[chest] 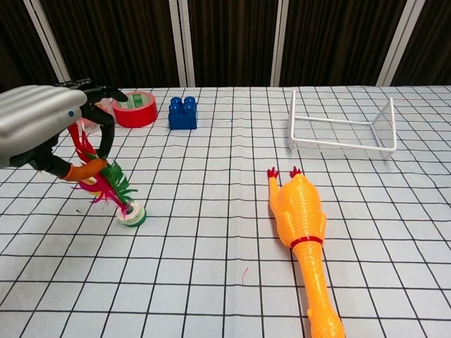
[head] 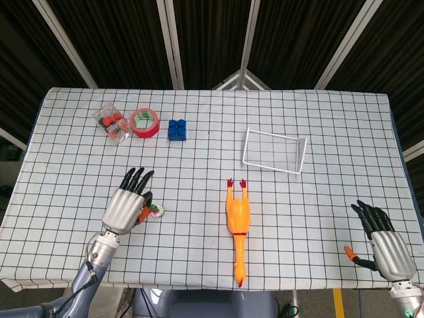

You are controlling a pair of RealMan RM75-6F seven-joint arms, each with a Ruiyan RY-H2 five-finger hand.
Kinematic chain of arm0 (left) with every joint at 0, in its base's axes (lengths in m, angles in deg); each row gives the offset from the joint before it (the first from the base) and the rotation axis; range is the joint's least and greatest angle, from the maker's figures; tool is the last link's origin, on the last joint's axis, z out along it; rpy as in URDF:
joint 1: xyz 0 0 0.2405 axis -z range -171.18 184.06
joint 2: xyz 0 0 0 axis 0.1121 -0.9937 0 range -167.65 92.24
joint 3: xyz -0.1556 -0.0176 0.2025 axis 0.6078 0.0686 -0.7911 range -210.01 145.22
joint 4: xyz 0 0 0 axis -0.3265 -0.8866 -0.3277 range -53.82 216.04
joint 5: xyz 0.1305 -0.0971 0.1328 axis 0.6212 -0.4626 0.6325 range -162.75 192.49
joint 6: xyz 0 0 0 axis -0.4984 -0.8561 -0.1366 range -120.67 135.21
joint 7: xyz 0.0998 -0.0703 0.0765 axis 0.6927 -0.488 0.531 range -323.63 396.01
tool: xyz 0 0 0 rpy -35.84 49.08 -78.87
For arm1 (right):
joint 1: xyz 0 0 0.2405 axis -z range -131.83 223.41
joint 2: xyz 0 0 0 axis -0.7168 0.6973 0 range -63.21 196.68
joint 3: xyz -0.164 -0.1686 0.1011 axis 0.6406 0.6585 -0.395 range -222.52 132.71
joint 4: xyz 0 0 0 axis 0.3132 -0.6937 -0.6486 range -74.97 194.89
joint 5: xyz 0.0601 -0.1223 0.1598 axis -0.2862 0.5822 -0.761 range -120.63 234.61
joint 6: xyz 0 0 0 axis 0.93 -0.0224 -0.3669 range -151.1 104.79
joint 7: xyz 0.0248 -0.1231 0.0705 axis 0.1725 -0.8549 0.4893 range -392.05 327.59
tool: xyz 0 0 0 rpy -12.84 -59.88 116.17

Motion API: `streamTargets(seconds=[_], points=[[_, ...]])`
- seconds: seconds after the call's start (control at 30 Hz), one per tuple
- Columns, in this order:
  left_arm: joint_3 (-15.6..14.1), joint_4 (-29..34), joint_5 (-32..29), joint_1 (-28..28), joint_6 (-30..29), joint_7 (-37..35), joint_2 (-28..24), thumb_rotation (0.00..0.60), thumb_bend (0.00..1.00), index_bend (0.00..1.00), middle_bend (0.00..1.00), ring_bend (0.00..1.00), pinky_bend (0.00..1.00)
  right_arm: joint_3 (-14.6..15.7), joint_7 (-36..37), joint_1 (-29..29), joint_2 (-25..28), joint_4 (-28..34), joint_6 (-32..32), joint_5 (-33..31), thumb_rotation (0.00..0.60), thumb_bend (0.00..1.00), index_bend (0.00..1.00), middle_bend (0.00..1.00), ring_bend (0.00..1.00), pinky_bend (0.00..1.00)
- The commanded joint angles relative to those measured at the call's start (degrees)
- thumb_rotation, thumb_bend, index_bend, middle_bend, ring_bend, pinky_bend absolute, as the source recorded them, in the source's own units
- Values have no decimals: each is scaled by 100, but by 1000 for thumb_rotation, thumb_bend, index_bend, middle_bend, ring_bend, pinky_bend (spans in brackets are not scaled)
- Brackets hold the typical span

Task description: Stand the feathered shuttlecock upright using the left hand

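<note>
Your left hand (chest: 42, 127) has the shuttlecock (chest: 109, 186) pinched by its feathers, between thumb and fingers. It's tilted, round base (chest: 132, 213) resting on the bench (chest: 211, 282), left of the rubber chicken (chest: 299, 225). Your right hand (head: 387, 248) lies flat right of the chicken, fingers spread, holding nothing. Red tape roll (chest: 135, 108) and blue block (chest: 182, 113) sit behind the shuttlecock.
</note>
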Motion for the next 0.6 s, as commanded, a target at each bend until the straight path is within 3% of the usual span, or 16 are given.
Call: streamTargets(seconds=[0.03, 0.1, 0.17, 0.3, 0.37, 0.6], points=[[-24, -24, -11, 11, -5, 1, 17, 600, 582, 602, 80, 0, 0, 0, 0, 1, -1, -1, -3, 1, 600, 338, 0, 0, 0, 0], [-40, -19, -7, 19, -10, -3, 17, 600, 538, 565, 69, 0, 0, 0, 2, 2, 0, 1, -3, 0, 600, 339, 0, 0, 0, 0], [-64, 14, -8, 23, -12, -12, -3, 600, 445, 465, 35, 0, 0, 0, 4, 1, 1, 1, 1, -3, 600, 339, 0, 0, 0, 0], [-104, 105, 33, 0, -59, -135, -64, 600, 222, 129, 0, 0, 0, 1, 2, 1, 2, -4, 0, 0, 600, 339, 0, 0, 0, 0], [-114, 216, 73, -45, -131, -315, -114, 600, 183, 32, 0, 0, 0, 0, -1, 2, 2, -6, -3, 1, 600, 338, 0, 0, 0, 0], [-276, 642, 554, -312, -604, -825, -629, 600, 175, 0, 0, 0, 0, 7, -14, 2, 7, -6, 11, -1, 600, 339, 0, 0, 0, 0]])
